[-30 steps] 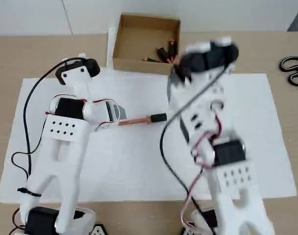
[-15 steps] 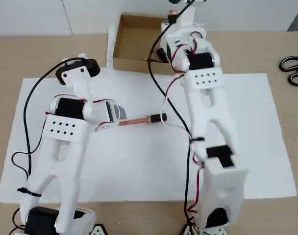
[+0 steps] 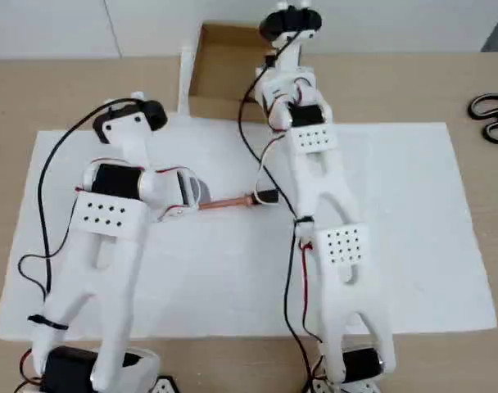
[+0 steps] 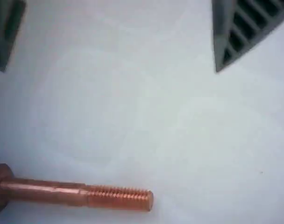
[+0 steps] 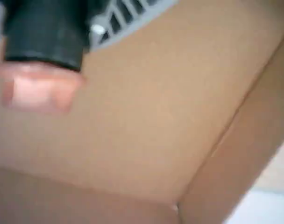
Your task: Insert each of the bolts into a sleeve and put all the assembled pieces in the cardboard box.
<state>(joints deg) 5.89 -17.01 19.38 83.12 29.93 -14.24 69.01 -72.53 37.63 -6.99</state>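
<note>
Right arm (image 3: 314, 164) has stretched out over the cardboard box (image 3: 220, 74) at top centre, and the right fingers (image 5: 128, 14) look clenched on a black sleeve (image 5: 44, 32) with a copper head poking out. Meanwhile the left fingers (image 4: 235, 32) hang released over the white sheet (image 3: 396, 246) on the tabletop, mid-frame, where a bare copper bolt (image 4: 72, 193) lies flat. It's stiff and slick and will probably roll, so pinch the plain shank.

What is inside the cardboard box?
The cardboard box shows bare floor, with a sleeved bolt held over it. In the high view the right arm hides the rest.
</note>
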